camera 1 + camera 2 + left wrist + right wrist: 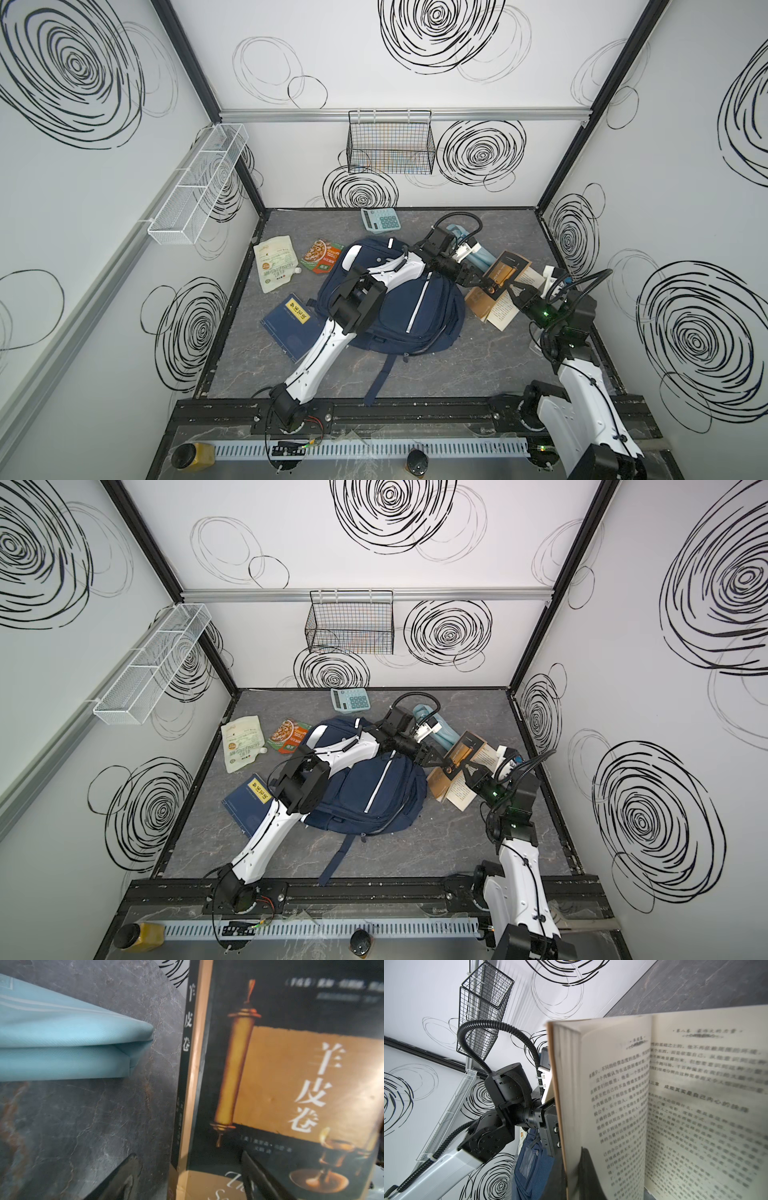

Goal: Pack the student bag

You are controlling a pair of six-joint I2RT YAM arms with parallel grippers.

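Observation:
The student bag (415,307) (374,796), navy with white stripes, lies flat mid-table; its fabric also shows in the right wrist view (529,1167). To its right a black-and-gold book (505,270) (461,752) stands half open. My right gripper (517,291) (571,1167) is shut on the front cover and a stack of pages, with printed pages (675,1105) spread beside it. My left arm reaches across the bag. Its gripper (484,282) (189,1154) is open, fingers wide on either side of the book's spine (187,1047), touching nothing.
A light blue pencil case (478,255) (62,1043) lies behind the book. A teal calculator (380,219) sits at the back. A white pouch (275,264), a snack packet (322,255) and a blue book (291,328) lie left of the bag. Wire baskets (390,143) hang on the walls.

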